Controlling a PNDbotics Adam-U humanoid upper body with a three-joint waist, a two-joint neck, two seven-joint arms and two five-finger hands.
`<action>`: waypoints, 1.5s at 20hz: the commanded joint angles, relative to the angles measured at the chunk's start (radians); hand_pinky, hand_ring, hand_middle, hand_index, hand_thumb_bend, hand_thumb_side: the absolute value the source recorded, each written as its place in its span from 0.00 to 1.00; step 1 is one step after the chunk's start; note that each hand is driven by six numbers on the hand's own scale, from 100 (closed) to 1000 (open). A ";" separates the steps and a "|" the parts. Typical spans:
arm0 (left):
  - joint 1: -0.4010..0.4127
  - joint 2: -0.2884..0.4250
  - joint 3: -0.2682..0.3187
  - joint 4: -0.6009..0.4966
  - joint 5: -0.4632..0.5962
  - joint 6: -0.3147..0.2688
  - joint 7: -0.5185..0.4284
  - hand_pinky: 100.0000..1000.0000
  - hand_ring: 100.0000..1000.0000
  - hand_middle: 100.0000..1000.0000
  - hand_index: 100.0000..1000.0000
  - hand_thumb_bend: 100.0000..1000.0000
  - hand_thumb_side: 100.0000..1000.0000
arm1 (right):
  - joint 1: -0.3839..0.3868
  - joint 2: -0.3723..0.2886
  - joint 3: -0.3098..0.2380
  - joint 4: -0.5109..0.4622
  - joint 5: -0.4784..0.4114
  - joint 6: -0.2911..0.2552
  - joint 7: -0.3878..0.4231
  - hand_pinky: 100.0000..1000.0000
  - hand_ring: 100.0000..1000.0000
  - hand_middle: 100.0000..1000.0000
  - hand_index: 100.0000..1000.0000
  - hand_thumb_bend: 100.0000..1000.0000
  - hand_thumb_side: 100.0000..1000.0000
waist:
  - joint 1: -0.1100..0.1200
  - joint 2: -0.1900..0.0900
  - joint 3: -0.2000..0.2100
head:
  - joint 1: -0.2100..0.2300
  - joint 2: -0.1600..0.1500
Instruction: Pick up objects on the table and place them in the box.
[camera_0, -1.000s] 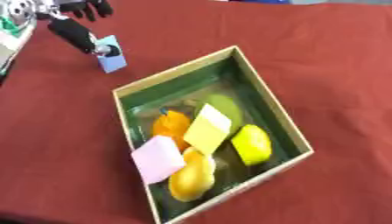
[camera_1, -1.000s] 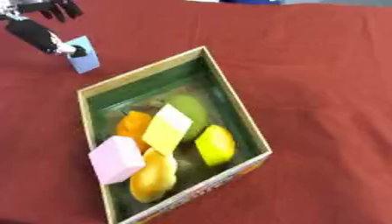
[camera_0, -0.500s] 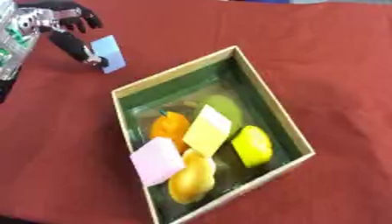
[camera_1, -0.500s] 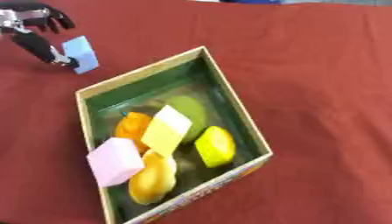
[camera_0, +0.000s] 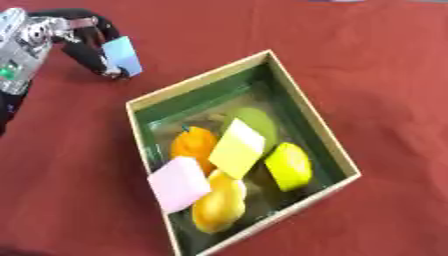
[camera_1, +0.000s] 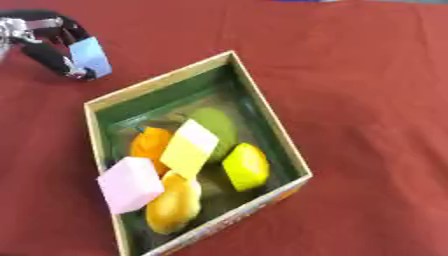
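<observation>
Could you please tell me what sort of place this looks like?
Probably a robot test bench: a table under a red cloth, a box of toy fruit and foam blocks, and the left hand holding a blue block.

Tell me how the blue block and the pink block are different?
The blue block is outside the box, pinched in the robot's left hand; the pink block is already in the box, leaning over its near-left wall. The blue one looks smaller because it is farther away. Both are pale, plain, square-faced blocks.
</observation>
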 joint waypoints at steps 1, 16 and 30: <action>-0.025 0.018 0.016 -0.013 0.013 0.003 0.012 0.80 0.70 0.64 0.77 0.35 0.20 | -0.006 -0.014 -0.004 -0.015 0.007 0.001 -0.006 0.82 0.78 0.66 0.81 0.00 0.72 | 0.004 -0.019 0.000 | 0.000 -0.009; -0.002 0.072 -0.005 -0.331 0.116 0.018 0.004 0.77 0.64 0.62 0.74 0.10 0.04 | 0.004 -0.021 -0.007 -0.015 0.001 0.003 -0.010 0.82 0.78 0.66 0.81 0.00 0.71 | 0.017 -0.055 0.011 | -0.028 0.016; 0.112 0.163 -0.189 -0.899 0.346 0.068 -0.112 0.76 0.63 0.61 0.73 0.16 0.10 | -0.010 -0.031 -0.004 -0.015 -0.019 0.003 0.003 0.82 0.78 0.66 0.81 0.00 0.70 | 0.032 -0.089 0.004 | -0.051 0.038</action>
